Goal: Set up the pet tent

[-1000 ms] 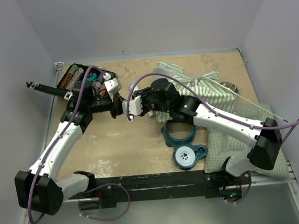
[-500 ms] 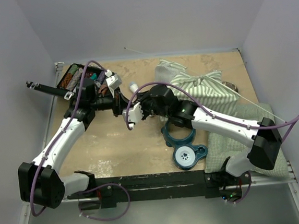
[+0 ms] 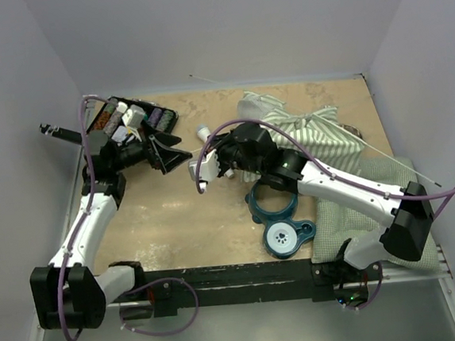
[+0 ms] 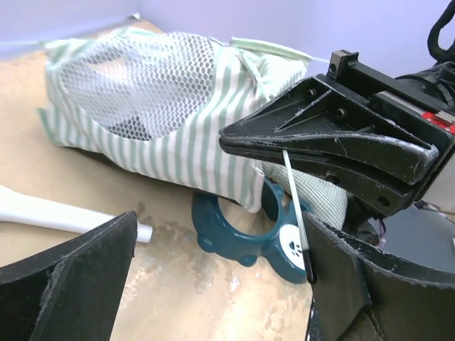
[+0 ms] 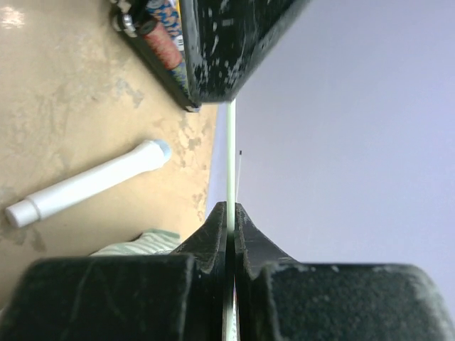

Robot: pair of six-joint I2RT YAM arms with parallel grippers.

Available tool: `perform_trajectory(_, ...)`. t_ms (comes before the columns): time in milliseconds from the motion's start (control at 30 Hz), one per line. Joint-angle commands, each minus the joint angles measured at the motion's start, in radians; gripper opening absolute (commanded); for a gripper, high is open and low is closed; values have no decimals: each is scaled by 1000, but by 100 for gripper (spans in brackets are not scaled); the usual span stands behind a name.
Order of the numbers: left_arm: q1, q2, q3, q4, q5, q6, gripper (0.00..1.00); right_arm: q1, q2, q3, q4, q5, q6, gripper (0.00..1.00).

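The top view puts your one pet tent [image 3: 308, 135] crumpled at two o'clock on the worktop [image 3: 183, 214]; only the left wrist view shows its mesh window [image 4: 135, 78]. One teal bowl stand [image 3: 257, 213] lies at its seven o'clock. Your left hand [image 3: 170, 149] gapes wide, holding nothing. Your right hand [image 5: 230, 207] is pinched tight on one thin white pole [image 5: 230, 156], clear in both wrist views.

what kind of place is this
Probably a robot lab cell: plain walls box in a scuffed table, the left arm and right arm are bolted at its near edge, and a pet tent lies there as a prop.
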Motion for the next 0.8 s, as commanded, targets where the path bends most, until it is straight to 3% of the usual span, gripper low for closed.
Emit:
perform_trajectory(0, 64, -57, -22, 115, -94, -90, 99, -42, -49, 71, 86, -1, 19, 0)
perform_trajectory(133, 123, -129, -100, 152, -132, -22, 100, -73, -37, 109, 117, 1, 74, 0)
perform_trajectory(233, 123, -132, -140, 146, -70, 12, 100, -94, -32, 126, 126, -2, 99, 0)
perform_trajectory(367, 107, -79, -265, 432, 18, -136, 100, -116, -23, 157, 155, -2, 120, 0)
perform_trajectory(433, 49, -69, -342, 616, -44, -199, 97, -119, -14, 174, 157, -22, 137, 0)
perform_trajectory(600, -112, 44, -368, 796, -149, -254, 93, -122, 12, 206, 177, -11, 162, 0)
perform_trajectory(767, -241, 176, -275, 786, -183, -238, 88, -122, 54, 247, 191, -8, 183, 0)
